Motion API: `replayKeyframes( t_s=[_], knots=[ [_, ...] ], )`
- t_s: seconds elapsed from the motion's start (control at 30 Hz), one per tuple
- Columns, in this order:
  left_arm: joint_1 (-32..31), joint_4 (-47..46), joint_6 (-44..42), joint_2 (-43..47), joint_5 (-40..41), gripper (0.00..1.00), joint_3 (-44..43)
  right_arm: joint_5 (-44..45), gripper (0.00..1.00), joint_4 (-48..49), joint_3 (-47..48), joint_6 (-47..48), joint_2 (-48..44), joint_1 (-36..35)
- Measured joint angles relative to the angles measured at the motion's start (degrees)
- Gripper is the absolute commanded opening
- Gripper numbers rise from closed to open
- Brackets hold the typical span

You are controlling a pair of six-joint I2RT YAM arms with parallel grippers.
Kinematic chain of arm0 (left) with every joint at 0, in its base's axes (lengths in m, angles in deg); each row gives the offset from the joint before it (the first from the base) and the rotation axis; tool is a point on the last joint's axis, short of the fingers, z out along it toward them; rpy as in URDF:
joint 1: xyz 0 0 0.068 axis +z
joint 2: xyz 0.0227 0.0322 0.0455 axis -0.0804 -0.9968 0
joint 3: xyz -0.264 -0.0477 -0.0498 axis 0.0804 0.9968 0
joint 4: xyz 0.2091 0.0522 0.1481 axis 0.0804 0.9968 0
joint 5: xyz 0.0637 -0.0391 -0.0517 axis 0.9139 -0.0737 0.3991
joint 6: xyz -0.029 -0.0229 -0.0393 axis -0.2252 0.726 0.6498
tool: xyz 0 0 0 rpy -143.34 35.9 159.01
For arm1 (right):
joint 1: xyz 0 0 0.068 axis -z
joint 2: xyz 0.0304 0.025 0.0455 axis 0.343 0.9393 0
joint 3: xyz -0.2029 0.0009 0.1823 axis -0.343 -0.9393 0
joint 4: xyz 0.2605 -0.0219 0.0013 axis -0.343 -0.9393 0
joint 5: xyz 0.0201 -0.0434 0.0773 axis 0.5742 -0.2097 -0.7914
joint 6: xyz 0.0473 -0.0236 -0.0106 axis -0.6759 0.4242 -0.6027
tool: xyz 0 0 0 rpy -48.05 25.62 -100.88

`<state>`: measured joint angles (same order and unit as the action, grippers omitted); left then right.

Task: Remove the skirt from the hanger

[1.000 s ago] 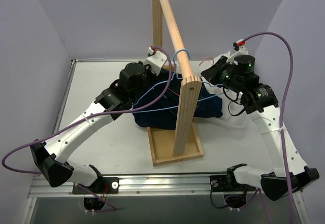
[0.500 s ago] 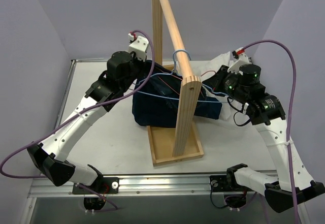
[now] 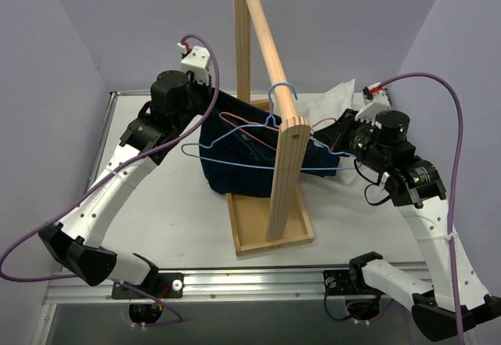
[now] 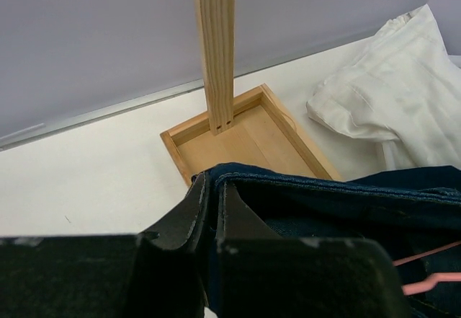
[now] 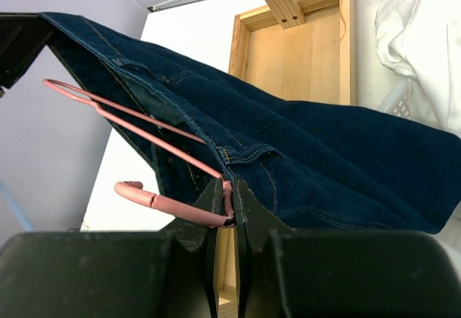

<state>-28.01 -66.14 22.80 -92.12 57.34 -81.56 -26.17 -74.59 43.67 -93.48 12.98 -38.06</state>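
A dark blue denim skirt (image 3: 239, 169) hangs stretched between my two grippers, beside the wooden rack. My left gripper (image 3: 205, 96) is shut on the skirt's waistband (image 4: 338, 188) and holds it up at the left of the rod. My right gripper (image 3: 335, 135) is shut on the pink wire hanger (image 5: 144, 127), next to the hook. The hanger's arm runs inside the skirt's waist (image 5: 324, 159). The pink hanger also shows in the top view (image 3: 249, 124). A blue wire hanger (image 3: 280, 93) hangs from the rod, its frame lying across the skirt.
The wooden rack has a slanted rod (image 3: 262, 24), a near post (image 3: 286, 177) and a tray base (image 3: 258, 231) under the skirt. A white cloth (image 3: 329, 98) lies at the back right. Purple walls close in left, right and behind.
My left gripper has risen and moved back-left with the skirt's waistband. My right gripper has drawn toward the front with the pink hanger. The skirt is now lifted and stretched.
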Motion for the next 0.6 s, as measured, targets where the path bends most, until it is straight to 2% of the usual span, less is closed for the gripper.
replayKeyframes(
  t_s=[0.2,0.4,0.6],
  knots=[
    [2.91,-0.26,2.01,1.09,-4.55,0.02,6.58,0.94,0.0,-2.08,4.24,0.22,2.01,0.0],
    [3.58,-0.17,3.8,4.5,-8.85,0.02,15.34,1.29,0.0,-2.84,15.91,1.25,11.65,0.07],
    [3.76,-4.37,5.77,10.58,-14.93,0.02,25.07,-1.01,0.0,-0.87,26.51,0.04,20.72,0.37]
  ],
)
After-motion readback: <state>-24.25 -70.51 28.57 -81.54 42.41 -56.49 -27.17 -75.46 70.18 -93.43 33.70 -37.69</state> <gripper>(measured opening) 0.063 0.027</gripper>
